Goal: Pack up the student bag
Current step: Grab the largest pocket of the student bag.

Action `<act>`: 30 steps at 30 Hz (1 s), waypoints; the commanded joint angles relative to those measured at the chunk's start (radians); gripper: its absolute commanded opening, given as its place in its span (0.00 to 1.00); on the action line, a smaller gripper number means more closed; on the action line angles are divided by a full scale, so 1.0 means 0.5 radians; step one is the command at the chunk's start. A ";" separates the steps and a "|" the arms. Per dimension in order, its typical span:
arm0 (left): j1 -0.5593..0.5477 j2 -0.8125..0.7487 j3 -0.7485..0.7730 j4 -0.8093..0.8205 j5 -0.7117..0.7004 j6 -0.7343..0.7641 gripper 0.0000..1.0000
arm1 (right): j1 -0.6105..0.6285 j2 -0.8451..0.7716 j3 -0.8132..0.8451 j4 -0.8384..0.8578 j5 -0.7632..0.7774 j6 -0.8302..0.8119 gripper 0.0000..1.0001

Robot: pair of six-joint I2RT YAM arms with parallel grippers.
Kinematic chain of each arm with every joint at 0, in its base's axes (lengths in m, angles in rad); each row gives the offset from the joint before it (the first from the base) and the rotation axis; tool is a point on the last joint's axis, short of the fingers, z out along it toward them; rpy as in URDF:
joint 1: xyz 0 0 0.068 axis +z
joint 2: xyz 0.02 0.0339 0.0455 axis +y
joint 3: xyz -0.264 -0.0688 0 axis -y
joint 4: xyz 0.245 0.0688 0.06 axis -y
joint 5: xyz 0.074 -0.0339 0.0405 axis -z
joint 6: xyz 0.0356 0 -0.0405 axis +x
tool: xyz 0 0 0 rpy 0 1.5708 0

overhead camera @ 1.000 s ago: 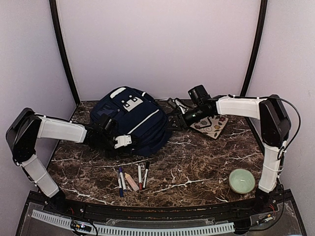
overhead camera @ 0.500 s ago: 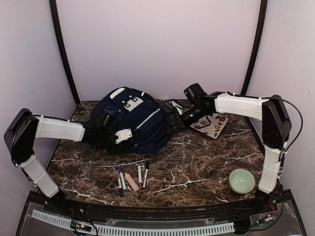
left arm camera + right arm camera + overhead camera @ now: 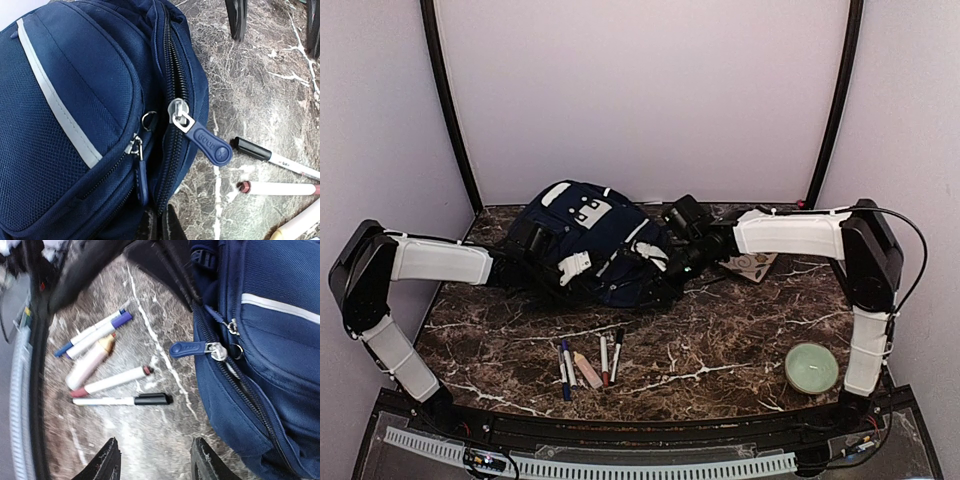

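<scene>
Navy backpack (image 3: 595,250) lay slanted, white patch (image 3: 588,211) end far-left, bottom near-right. Left gripper (image 3: 160,227) pinched its fabric; right gripper (image 3: 155,460) gaped beside it, empty.

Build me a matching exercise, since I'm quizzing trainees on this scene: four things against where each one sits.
Things:
1. student bag
2. green bowl
3. pens
4. blue zip pull

Places:
A. near right corner of the table
B. hanging off the bag's side
C. far side, left of centre
D. in a row in front of the bag

Pairs: 1-C, 2-A, 3-D, 4-B
</scene>
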 commanded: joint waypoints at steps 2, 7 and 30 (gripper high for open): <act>-0.017 -0.057 0.103 0.012 0.287 -0.089 0.00 | 0.117 -0.095 -0.063 0.302 0.465 -0.620 0.47; -0.011 -0.031 0.127 -0.015 0.318 -0.112 0.00 | 0.221 -0.044 0.009 0.380 0.701 -0.769 0.45; 0.053 0.021 0.236 -0.111 0.396 -0.180 0.00 | 0.579 0.067 -0.112 0.642 1.449 -1.267 0.46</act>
